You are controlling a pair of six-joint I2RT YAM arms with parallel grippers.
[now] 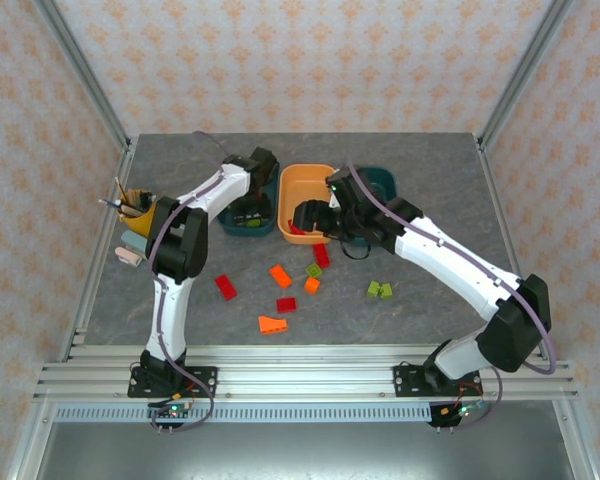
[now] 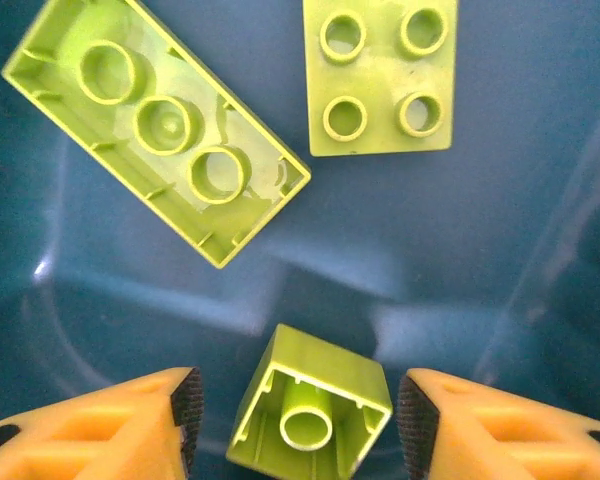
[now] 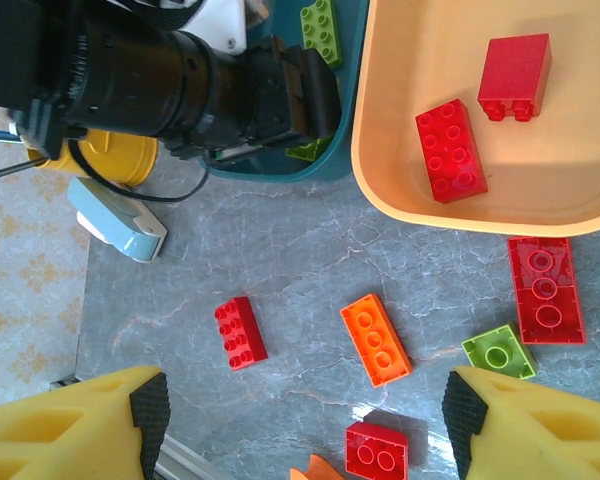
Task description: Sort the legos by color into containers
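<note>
Pincer first: our left pincer (image 2: 295, 405) hangs low inside the left teal tray (image 1: 242, 222), jaws parted, a small green brick (image 2: 310, 415) lying loose between them on the tray floor, gripped by neither pad as far as we can tell. Our right pincer (image 3: 305, 420) stands wide open and empty over the counter (image 1: 430, 180), near the orange tray (image 1: 302, 180).

Going by size, the trays come next. The left teal one holds three green bricks in the wrist view; the orange one holds two red bricks (image 3: 452, 150). We cannot see what the right teal tray (image 1: 382, 180) holds.

We judge the sort to be less than half done. On the counter lie loose red bricks (image 3: 240, 332), orange ones (image 3: 376, 338) and green ones (image 1: 380, 290), about ten in all.
</note>
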